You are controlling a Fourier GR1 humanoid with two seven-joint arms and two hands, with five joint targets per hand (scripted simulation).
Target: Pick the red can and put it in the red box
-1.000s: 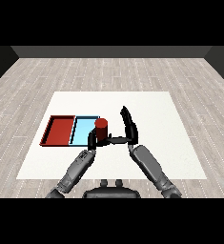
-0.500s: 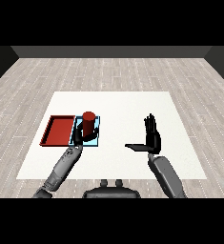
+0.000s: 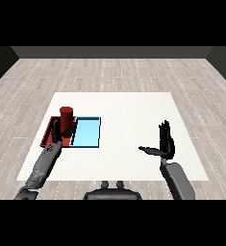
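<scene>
The red can (image 3: 66, 116) stands upright over the red tray (image 3: 48, 133) at the left of the table. My left hand (image 3: 63, 130) is curled round the can's lower part, so the can's base is hidden. Right beside the red tray lies the light blue tray (image 3: 87, 132). My right hand (image 3: 165, 143) is far off at the right, raised over the white table (image 3: 129, 110), fingers straight up and thumb stretched out to the left, holding nothing.
The two trays lie side by side near the table's left edge. Grey wooden floor (image 3: 112, 74) surrounds the table.
My left hand has carried the red can leftward, from over the blue tray to over the red tray. My right hand has drawn back to the right and stayed open.
</scene>
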